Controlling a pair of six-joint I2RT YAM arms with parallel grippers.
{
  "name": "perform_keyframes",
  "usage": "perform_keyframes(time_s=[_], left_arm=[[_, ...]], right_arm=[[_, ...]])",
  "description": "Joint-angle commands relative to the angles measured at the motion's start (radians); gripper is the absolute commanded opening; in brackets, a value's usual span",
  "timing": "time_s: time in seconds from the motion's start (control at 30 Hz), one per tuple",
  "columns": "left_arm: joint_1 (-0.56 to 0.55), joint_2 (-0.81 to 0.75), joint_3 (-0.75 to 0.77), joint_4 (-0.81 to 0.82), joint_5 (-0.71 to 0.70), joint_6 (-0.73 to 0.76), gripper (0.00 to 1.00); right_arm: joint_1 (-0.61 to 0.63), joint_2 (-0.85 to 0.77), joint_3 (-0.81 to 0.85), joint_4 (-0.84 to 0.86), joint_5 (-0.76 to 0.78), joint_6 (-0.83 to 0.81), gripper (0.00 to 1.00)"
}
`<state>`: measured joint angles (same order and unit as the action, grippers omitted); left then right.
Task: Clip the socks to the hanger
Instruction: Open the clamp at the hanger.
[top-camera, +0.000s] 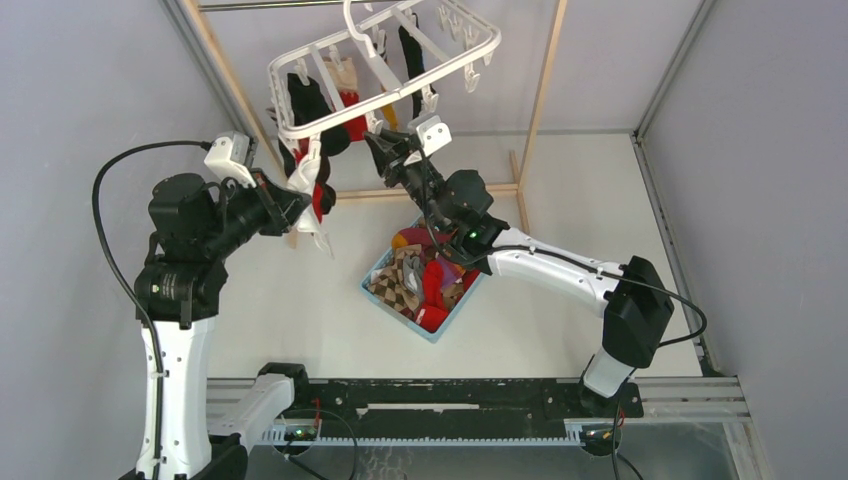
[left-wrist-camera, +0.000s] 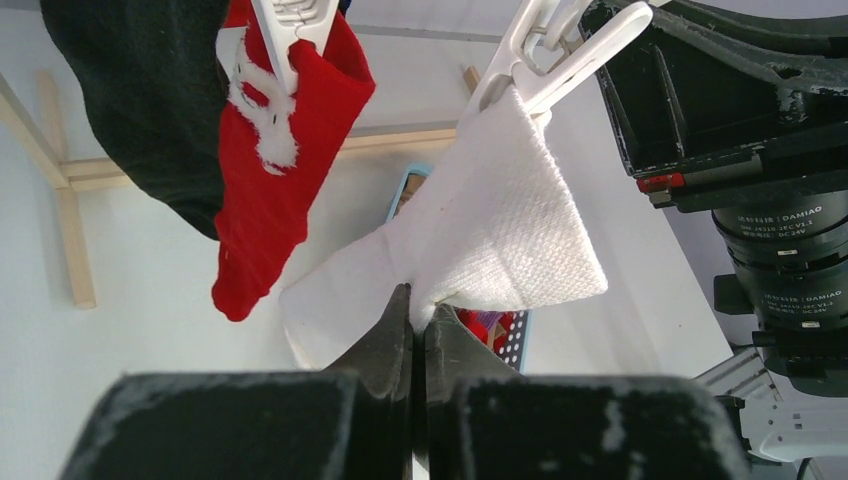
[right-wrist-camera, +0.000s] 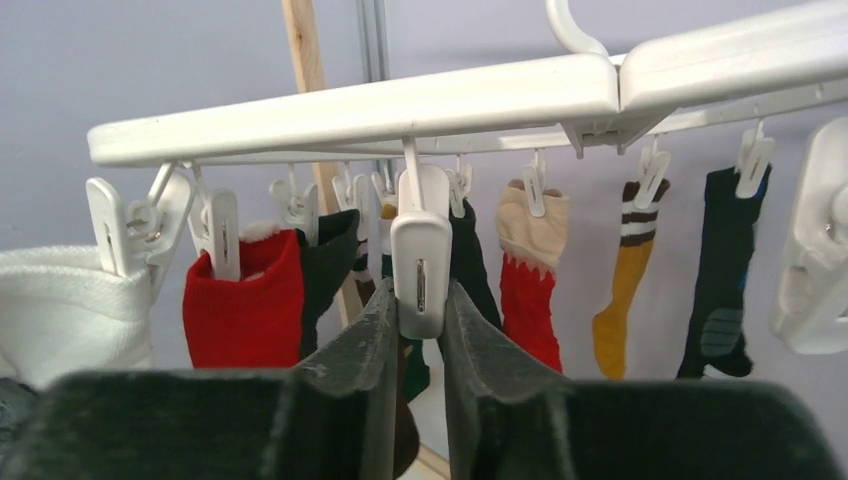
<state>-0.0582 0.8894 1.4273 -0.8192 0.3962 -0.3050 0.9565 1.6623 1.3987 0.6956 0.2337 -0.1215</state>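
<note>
From above, the hanger (top-camera: 290, 128) hung over one basket (top-camera: 395, 312) of socks (top-camera: 430, 285). Left wrist: the left gripper (left-wrist-camera: 418, 320) pinched one white sock (left-wrist-camera: 500, 230) below the hanger, beside one red sock (left-wrist-camera: 270, 200) and one black sock (left-wrist-camera: 140, 100). Right wrist: the right gripper (right-wrist-camera: 420, 305) squeezed one hanger clip (right-wrist-camera: 420, 255), best opened fully before the sock went in.

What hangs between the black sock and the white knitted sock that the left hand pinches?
A red fabric sock with white fluffy trim, held by a white clip, as the left wrist view shows.
</note>
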Motion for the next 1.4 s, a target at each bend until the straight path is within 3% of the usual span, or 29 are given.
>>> perform_keyframes(time_s=[0.0, 0.13, 0.23, 0.3, 0.37, 0.43, 0.53, 0.83, 1.07, 1.37], left_arm=[[0.009, -0.009, 0.044, 0.023, 0.013, 0.015, 0.0], [0.009, -0.011, 0.044, 0.022, 0.009, 0.016, 0.0], [0.01, -0.012, 0.045, 0.025, -0.002, 0.012, 0.05], [0.012, -0.01, 0.049, 0.022, -0.01, 0.011, 0.18], [0.012, -0.011, 0.053, 0.019, -0.028, 0.009, 0.4], [0.012, -0.013, 0.062, 0.012, -0.043, 0.01, 0.55], [0.014, -0.016, 0.076, 0.007, -0.044, 0.012, 0.69], [0.014, -0.052, 0.158, 0.003, 0.021, 0.027, 0.85], [0.015, -0.065, 0.16, 0.071, 0.155, -0.037, 0.83], [0.005, 0.063, 0.2, 0.26, 0.25, -0.198, 0.87]], right_arm=[[0.001, -0.055, -0.013, 0.033, -0.017, -0.024, 0.17], [0.002, -0.074, -0.03, 0.035, -0.023, -0.03, 0.02], [0.004, -0.091, -0.036, 0.021, -0.035, -0.027, 0.0], [0.01, -0.1, -0.037, 0.005, -0.046, -0.031, 0.0], [0.016, -0.111, -0.036, -0.012, -0.052, -0.037, 0.0], [0.02, -0.12, -0.035, -0.033, -0.06, -0.038, 0.0], [0.025, -0.129, -0.03, -0.07, -0.069, -0.035, 0.0], [0.047, -0.103, 0.078, -0.27, -0.108, -0.024, 0.0], [0.077, -0.071, 0.128, -0.331, -0.119, -0.03, 0.0], [0.116, -0.039, 0.174, -0.354, -0.12, -0.032, 0.0]])
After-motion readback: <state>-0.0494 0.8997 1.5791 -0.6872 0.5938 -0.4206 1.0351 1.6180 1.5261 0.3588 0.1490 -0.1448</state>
